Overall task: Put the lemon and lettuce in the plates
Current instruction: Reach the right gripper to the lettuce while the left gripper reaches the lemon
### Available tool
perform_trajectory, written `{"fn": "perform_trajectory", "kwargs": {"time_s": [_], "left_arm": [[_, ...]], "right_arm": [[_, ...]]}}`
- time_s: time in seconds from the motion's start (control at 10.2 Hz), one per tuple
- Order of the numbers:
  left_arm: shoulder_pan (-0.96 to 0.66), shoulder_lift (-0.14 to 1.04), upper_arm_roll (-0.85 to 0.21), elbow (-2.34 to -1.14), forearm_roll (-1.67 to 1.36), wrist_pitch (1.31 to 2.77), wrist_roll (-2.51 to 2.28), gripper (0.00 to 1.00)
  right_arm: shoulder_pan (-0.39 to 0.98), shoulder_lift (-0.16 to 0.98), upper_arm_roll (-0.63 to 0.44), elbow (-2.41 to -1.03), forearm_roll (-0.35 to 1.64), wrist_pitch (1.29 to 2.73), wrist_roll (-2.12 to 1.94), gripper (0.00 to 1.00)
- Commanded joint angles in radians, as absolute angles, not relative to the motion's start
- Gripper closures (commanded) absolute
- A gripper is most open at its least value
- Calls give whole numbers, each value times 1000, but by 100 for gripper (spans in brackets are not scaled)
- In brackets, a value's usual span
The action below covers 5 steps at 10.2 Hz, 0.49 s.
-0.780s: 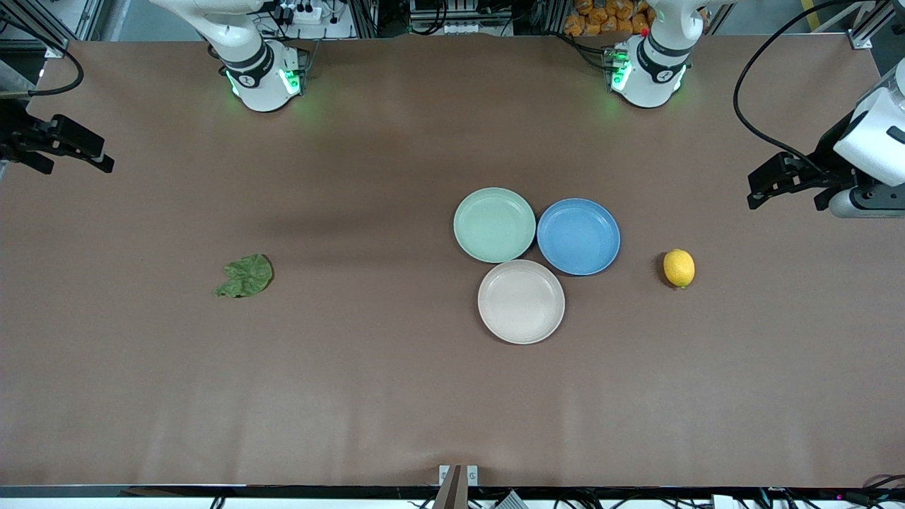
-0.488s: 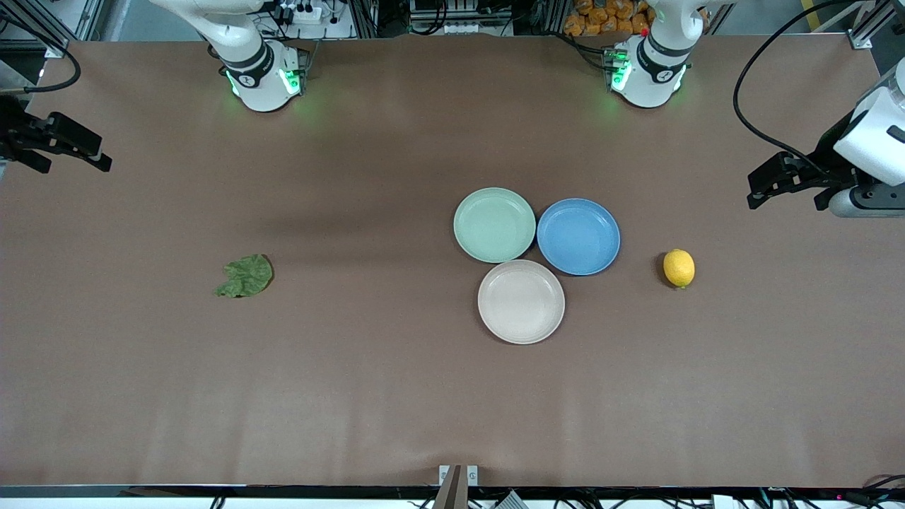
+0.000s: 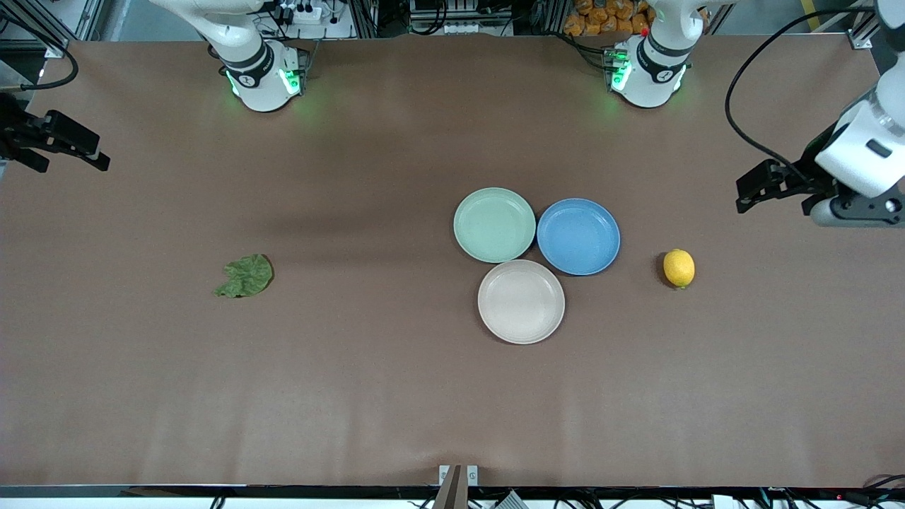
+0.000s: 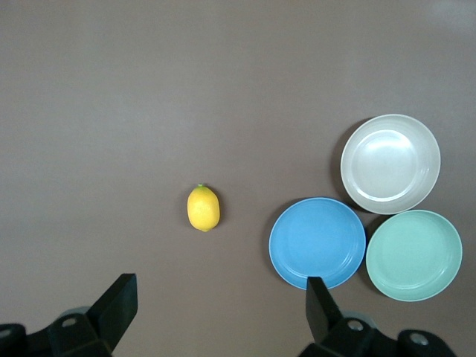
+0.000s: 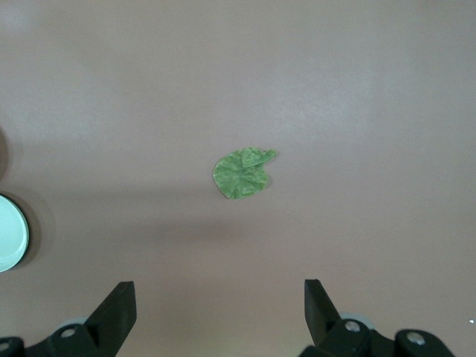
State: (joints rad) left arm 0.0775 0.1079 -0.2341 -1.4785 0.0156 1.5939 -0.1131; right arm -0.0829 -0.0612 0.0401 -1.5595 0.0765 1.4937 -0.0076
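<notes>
The lemon (image 3: pixel 679 268) lies on the brown table toward the left arm's end, beside the blue plate. It also shows in the left wrist view (image 4: pixel 203 208). The lettuce (image 3: pixel 244 276) lies flat toward the right arm's end and shows in the right wrist view (image 5: pixel 243 173). The mint green plate (image 3: pixel 494 225) and the beige plate (image 3: pixel 521 301) sit empty and touching mid-table. My left gripper (image 3: pixel 751 194) is open, up over bare table apart from the lemon. My right gripper (image 3: pixel 71 162) is open, high over the table's edge, well away from the lettuce.
An empty blue plate (image 3: pixel 578 236) sits between the mint plate and the lemon, touching both task plates. The two arm bases (image 3: pixel 265 78) stand along the table edge farthest from the front camera. A small bracket (image 3: pixel 457 475) sits at the nearest edge.
My left gripper has shifted a little toward the lemon and plates. My right gripper has barely moved. Lemon, lettuce and plates have not moved.
</notes>
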Motion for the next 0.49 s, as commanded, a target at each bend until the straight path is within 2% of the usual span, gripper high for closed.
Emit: {"fn": "perform_trajectory", "kwargs": {"time_s": [0.0, 0.1, 0.39], "left_arm": [[80, 153, -238, -1483, 37, 1586, -104, 0], [86, 166, -239, -1488, 37, 1586, -103, 0], [80, 236, -238, -1488, 54, 1600, -95, 0]], "right_arm": [[-92, -58, 37, -1621, 86, 1497, -17, 0], [-94, -32, 35, -1685, 84, 1520, -18, 0], [-86, 44, 37, -1877, 84, 1760, -18, 0]]}}
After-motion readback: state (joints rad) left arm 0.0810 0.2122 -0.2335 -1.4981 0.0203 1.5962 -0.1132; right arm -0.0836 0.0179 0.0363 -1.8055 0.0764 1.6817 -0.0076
